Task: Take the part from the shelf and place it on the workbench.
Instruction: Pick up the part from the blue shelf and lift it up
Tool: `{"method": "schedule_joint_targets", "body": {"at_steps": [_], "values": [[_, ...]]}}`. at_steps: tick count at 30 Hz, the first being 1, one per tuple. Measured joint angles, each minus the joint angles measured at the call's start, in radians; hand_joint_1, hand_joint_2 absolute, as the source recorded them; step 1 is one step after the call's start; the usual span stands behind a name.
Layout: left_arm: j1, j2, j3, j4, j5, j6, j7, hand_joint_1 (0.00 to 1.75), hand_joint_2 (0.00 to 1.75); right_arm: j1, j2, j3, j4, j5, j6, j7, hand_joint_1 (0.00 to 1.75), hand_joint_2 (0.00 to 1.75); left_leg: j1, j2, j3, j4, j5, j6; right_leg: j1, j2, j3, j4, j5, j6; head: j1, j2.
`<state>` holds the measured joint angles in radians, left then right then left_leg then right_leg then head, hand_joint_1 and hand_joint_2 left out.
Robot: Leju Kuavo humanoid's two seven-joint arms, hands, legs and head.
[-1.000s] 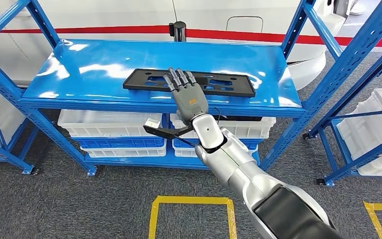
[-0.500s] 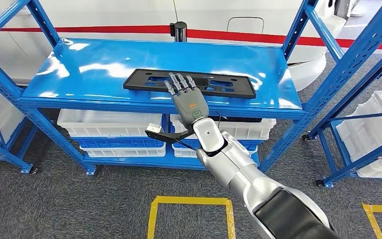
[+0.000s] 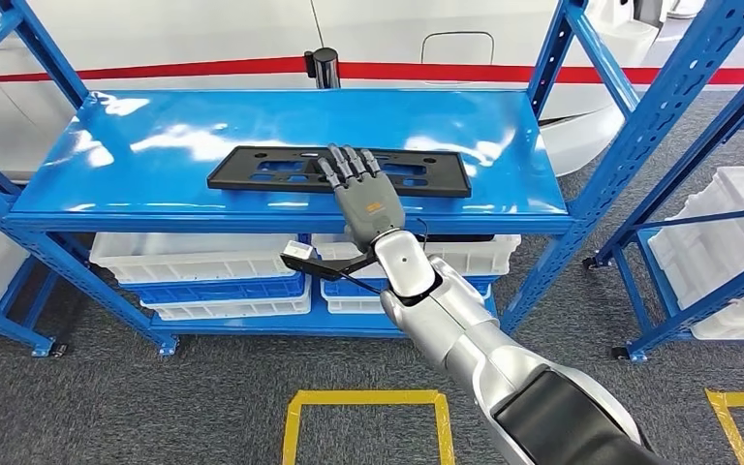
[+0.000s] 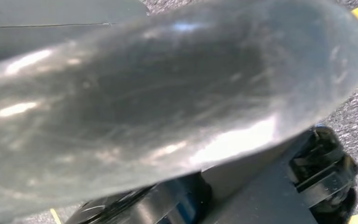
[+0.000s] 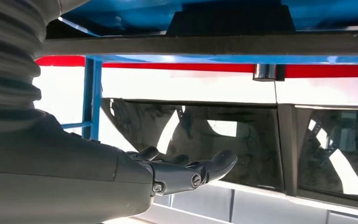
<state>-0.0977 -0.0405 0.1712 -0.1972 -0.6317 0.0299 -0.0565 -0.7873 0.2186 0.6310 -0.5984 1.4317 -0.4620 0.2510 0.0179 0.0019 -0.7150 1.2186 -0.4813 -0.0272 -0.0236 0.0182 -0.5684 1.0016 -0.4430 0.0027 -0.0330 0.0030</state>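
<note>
Head view | right hand flat, fingers extended together over black part | shelf top level

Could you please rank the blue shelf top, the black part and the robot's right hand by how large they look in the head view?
1. blue shelf top
2. black part
3. right hand, though it may be nearer the camera

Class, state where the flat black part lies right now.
In the head view, the flat black part lies lengthwise on the blue shelf top, near its front edge, with the right robot hand over its middle.
</note>
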Motion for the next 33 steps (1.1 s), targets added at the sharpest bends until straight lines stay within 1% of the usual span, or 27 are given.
{"method": "schedule_joint_targets", "body": {"at_steps": [1,2,3,6,8,9,11,12,13,14,15,16,17,18,19,20,22,23,24,25,27,28,29,30,31,32,33], "values": [[0.001,0.0,0.0,0.0,0.0,0.0,0.0,0.0,0.0,0.0,0.0,0.0,0.0,0.0,0.0,0.0,0.0,1.75,0.003,-0.001,0.03,-0.073,0.041,-0.001,0.0,0.002,0.007,0.0,-0.006,0.005,0.0,0.0],[0.001,0.0,0.0,0.0,0.0,0.0,0.0,0.0,0.0,-0.001,0.001,0.0,0.0,0.0,0.0,0.0,0.0,1.75,0.004,-0.003,0.058,-0.137,0.067,0.0,0.003,0.004,0.011,0.002,-0.013,0.01,0.0,0.0],[0.0,0.0,0.0,0.0,0.0,0.0,0.0,0.0,0.0,-0.002,0.002,0.0,0.0,0.0,0.001,0.0,0.0,1.75,0.004,-0.004,0.075,-0.176,0.079,0.001,0.006,0.006,0.012,0.003,-0.017,0.015,0.0,0.0],[-0.002,-0.001,0.0,0.0,-0.001,0.0,0.0,0.0,0.0,-0.004,0.003,0.0,0.0,0.001,0.001,0.0,0.0,1.75,-0.001,-0.006,0.081,-0.196,0.072,0.016,0.008,0.008,0.008,-0.002,-0.021,0.026,0.0,0.0],[-0.002,0.0,0.0,-0.002,-0.004,0.0,0.0,0.0,0.0,-0.005,0.003,0.0,0.0,0.001,0.001,0.0,0.0,1.75,0.0,-0.006,0.083,-0.199,0.07,0.03,0.006,0.001,-0.011,0.028,-0.036,0.031,0.001,0.0],[-0.002,0.0,0.0,-0.002,-0.005,0.0,0.0,0.0,0.0,-0.005,0.003,0.0,0.0,0.002,0.0,0.0,0.0,1.75,0.001,-0.006,0.085,-0.2,0.069,0.036,0.006,-0.003,-0.038,0.074,-0.053,0.03,0.001,0.0],[-0.002,0.0,0.0,-0.003,-0.007,0.001,-0.001,0.0,0.0,-0.003,0.003,0.0,0.001,0.002,0.0,0.0,0.0,1.75,-0.002,-0.006,0.086,-0.2,0.064,0.045,0.007,-0.007,-0.123,0.215,-0.096,0.024,0.003,0.0],[-0.002,0.0,0.0,-0.003,-0.007,0.001,-0.001,0.0,0.0,0.001,0.002,0.0,0.002,0.002,0.0,-0.001,0.0,1.75,-0.003,-0.006,0.088,-0.2,0.061,0.047,0.008,-0.007,-0.165,0.276,-0.108,0.024,0.003,0.0],[-0.001,0.0,0.0,-0.003,-0.008,0.001,-0.001,0.0,0.0,0.005,0.001,0.0,0.002,0.002,0.0,-0.001,0.0,1.75,-0.005,-0.007,0.091,-0.199,0.058,0.049,0.009,-0.007,-0.192,0.304,-0.104,0.027,0.003,0.0],[-0.001,0.0,0.0,-0.003,-0.009,0.001,-0.001,0.0,0.0,0.008,0.0,0.0,0.003,0.002,0.0,-0.001,0.0,1.75,-0.007,-0.007,0.096,-0.199,0.054,0.05,0.01,-0.007,-0.198,0.29,-0.084,0.033,0.003,0.0],[-0.001,0.0,0.0,-0.004,-0.011,0.001,-0.001,0.0,0.0,0.009,0.0,0.0,0.003,0.004,0.0,-0.001,0.0,1.75,-0.007,-0.008,0.103,-0.199,0.05,0.05,0.011,-0.008,-0.181,0.236,-0.05,0.038,0.003,0.0],[0.0,0.0,0.0,-0.004,-0.012,0.001,-0.001,0.0,0.0,0.009,0.0,0.0,0.003,0.006,0.001,-0.001,0.0,1.75,-0.008,-0.008,0.11,-0.2,0.045,0.048,0.014,-0.01,-0.15,0.157,-0.01,0.041,0.003,0.0],[-0.001,0.0,0.0,-0.004,-0.014,0.001,-0.001,0.0,0.0,0.008,0.0,0.0,0.003,0.007,0.001,-0.001,0.0,1.75,-0.011,-0.008,0.116,-0.199,0.039,0.045,0.019,-0.012,-0.118,0.085,0.022,0.039,0.002,0.0],[-0.002,-0.001,0.001,-0.004,-0.015,0.002,-0.001,0.0,0.0,0.006,0.0,0.0,0.003,0.008,0.001,-0.001,0.0,1.75,-0.012,-0.009,0.12,-0.199,0.034,0.041,0.023,-0.014,-0.094,0.034,0.043,0.033,0.002,0.0],[-0.002,-0.001,0.001,-0.004,-0.015,0.002,-0.001,0.0,0.0,0.005,0.001,0.0,0.003,0.009,0.002,-0.001,0.0,1.75,-0.013,-0.009,0.122,-0.199,0.029,0.037,0.027,-0.016,-0.08,0.007,0.052,0.025,0.002,0.0],[-0.003,-0.001,0.002,-0.004,-0.016,0.003,0.0,0.0,0.0,0.005,0.001,0.0,0.003,0.009,0.002,0.0,0.0,1.75,-0.013,-0.008,0.124,-0.2,0.026,0.032,0.031,-0.015,-0.077,0.003,0.052,0.017,0.001,0.0],[-0.003,-0.001,0.003,-0.005,-0.017,0.004,0.0,0.0,0.0,0.004,0.001,0.0,0.003,0.011,0.002,0.002,0.0,1.75,-0.011,-0.007,0.126,-0.199,0.019,0.022,0.027,-0.013,-0.068,-0.003,0.05,0.005,0.001,0.0],[-0.003,0.0,0.004,-0.005,-0.017,0.005,0.0,0.0,0.0,0.003,0.001,0.0,0.003,0.013,0.002,0.004,0.0,1.75,-0.01,-0.006,0.121,-0.182,0.01,0.016,0.023,-0.012,-0.061,-0.007,0.048,-0.001,0.001,0.0],[-0.003,0.0,0.005,-0.006,-0.018,0.006,0.0,0.0,0.0,0.002,0.001,0.0,0.003,0.015,0.003,0.007,0.0,1.75,-0.009,-0.006,0.105,-0.144,-0.008,0.01,0.019,-0.012,-0.051,-0.01,0.047,-0.007,0.0,0.0],[-0.003,0.0,0.005,-0.006,-0.018,0.006,0.0,0.0,0.0,0.002,0.001,0.0,0.004,0.018,0.003,0.01,0.0,1.75,-0.007,-0.006,0.075,-0.085,-0.032,0.006,0.017,-0.011,-0.044,-0.011,0.043,-0.013,-0.001,0.0],[-0.001,-0.001,0.006,-0.006,-0.02,0.006,0.0,0.0,0.0,0.004,0.0,0.0,0.006,0.02,0.003,0.012,0.0,1.75,-0.003,-0.005,0.0,0.047,-0.076,-0.003,0.017,-0.011,-0.033,-0.011,0.034,-0.02,-0.001,0.0],[0.001,-0.001,0.006,-0.006,-0.021,0.006,0.0,0.0,0.0,0.006,-0.001,0.0,0.008,0.021,0.003,0.014,0.0,1.75,-0.002,-0.005,-0.026,0.079,-0.075,-0.007,0.017,-0.01,-0.027,-0.011,0.029,-0.021,-0.001,0.0],[0.002,0.0,0.006,-0.006,-0.022,0.006,0.0,0.0,0.0,0.008,-0.001,0.0,0.009,0.021,0.003,0.015,0.0,1.75,0.0,-0.005,-0.033,0.074,-0.054,-0.009,0.016,-0.008,-0.02,-0.011,0.024,-0.019,-0.001,0.0],[0.004,0.0,0.006,-0.006,-0.022,0.006,0.0,0.0,0.0,0.01,-0.001,0.0,0.01,0.022,0.003,0.016,0.0,1.75,0.003,-0.005,-0.021,0.028,-0.015,-0.01,0.015,-0.006,-0.011,-0.01,0.017,-0.015,-0.001,0.0],[0.004,0.001,0.006,-0.006,-0.022,0.006,0.0,0.0,0.0,0.01,-0.002,0.0,0.01,0.022,0.003,0.016,0.0,1.75,0.006,-0.005,0.007,-0.045,0.033,-0.011,0.014,-0.003,-0.002,-0.009,0.01,-0.011,-0.001,0.0],[0.004,0.002,0.007,-0.006,-0.022,0.006,0.0,0.0,0.0,0.009,-0.002,0.0,0.011,0.022,0.003,0.017,0.0,1.75,0.007,-0.005,0.037,-0.11,0.063,-0.013,0.016,-0.002,0.004,-0.006,0.003,-0.005,-0.002,0.0],[0.004,0.002,0.007,-0.005,-0.022,0.006,0.0,0.0,0.0,0.007,-0.002,0.0,0.011,0.022,0.004,0.017,0.0,1.75,0.006,-0.006,0.063,-0.162,0.08,-0.01,0.018,-0.001,0.006,-0.004,-0.003,0.001,-0.002,0.0]]}}
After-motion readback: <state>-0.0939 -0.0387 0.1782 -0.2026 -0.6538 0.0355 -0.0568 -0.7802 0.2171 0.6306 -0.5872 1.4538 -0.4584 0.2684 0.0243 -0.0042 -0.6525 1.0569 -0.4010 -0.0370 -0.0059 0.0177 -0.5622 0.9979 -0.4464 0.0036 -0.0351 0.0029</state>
